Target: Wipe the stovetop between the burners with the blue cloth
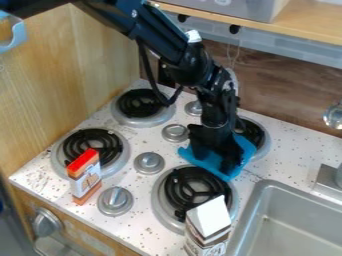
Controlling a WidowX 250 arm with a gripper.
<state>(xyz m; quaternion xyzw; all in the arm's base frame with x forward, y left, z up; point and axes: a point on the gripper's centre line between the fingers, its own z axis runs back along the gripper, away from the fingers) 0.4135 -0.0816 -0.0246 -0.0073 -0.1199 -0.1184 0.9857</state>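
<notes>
Camera view shows me the black arm [164,46] slanting in from the upper left, with its black gripper [215,159] hanging over the right half of a speckled white toy stove [155,220]. I have the gripper right at a flat blue item [248,148], which spreads out around and beneath it. My pincer is open at that item, not clenched on it; I cannot tell what the item is made of. The blue item sits between the back right burner [252,132], partly hidden by the gripper, and the front right burner [194,187].

Toward my left, a small upright box [85,177], orange-red on top and at its base with a white middle, stands at the near edge of the front left burner [92,144]. Its label carries small dark marks. At the bottom edge I see a carton [208,220] with a white top, overlapping the front right burner from this angle; its brown-and-white lower sides bear dark lettering and a printed design.

Four silvery knobs [149,163] run in a line between the left and right burners, and the back left burner [139,103] lies near the wooden side wall [67,75]. The metal sink [248,212] is at the right.
</notes>
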